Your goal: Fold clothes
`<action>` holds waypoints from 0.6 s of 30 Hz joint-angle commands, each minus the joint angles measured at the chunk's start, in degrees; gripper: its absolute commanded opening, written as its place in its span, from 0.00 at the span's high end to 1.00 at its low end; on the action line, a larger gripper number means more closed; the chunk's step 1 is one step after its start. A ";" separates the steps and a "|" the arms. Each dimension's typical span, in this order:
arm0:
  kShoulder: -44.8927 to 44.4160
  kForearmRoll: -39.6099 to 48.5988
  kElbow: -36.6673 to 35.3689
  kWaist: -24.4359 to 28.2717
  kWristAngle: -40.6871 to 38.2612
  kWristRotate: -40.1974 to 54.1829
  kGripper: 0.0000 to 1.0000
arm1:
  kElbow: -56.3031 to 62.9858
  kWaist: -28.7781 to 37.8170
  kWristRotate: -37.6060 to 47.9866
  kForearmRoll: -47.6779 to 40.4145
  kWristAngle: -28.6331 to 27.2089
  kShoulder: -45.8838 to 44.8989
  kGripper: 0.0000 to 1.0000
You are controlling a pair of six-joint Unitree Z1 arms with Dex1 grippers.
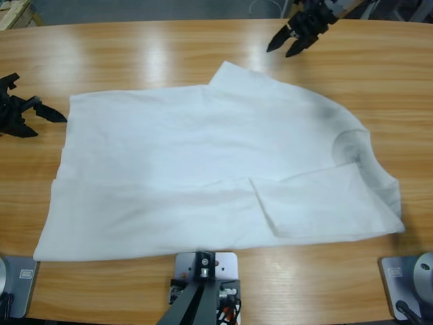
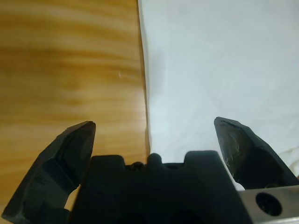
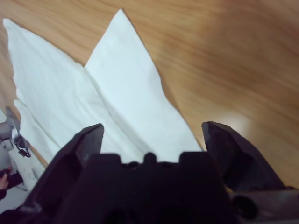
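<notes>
The clothes are one white T-shirt (image 1: 203,156) lying flat across the wooden table (image 1: 135,47), with its collar (image 1: 352,145) to the right and its hem to the left. The near sleeve (image 1: 318,200) is folded in over the body. The far sleeve (image 1: 233,78) points toward the table's back edge. My left gripper (image 1: 42,107) is open just off the shirt's hem edge; in the left wrist view that gripper (image 2: 154,126) straddles the T-shirt (image 2: 219,60) edge. My right gripper (image 1: 279,51) hangs open beyond the far sleeve. The right wrist view looks past that gripper (image 3: 152,128) onto the sleeve (image 3: 126,70).
Bare wood (image 2: 65,60) lies left of the hem, and a strip of bare table (image 3: 224,56) runs along the far side and the right end. A wooden crate corner (image 1: 13,13) shows beyond the table's back left.
</notes>
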 commanded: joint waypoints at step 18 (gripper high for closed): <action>7.99 -3.67 0.76 0.14 -3.57 1.28 0.02 | -11.35 5.37 -5.26 8.00 2.56 14.55 0.28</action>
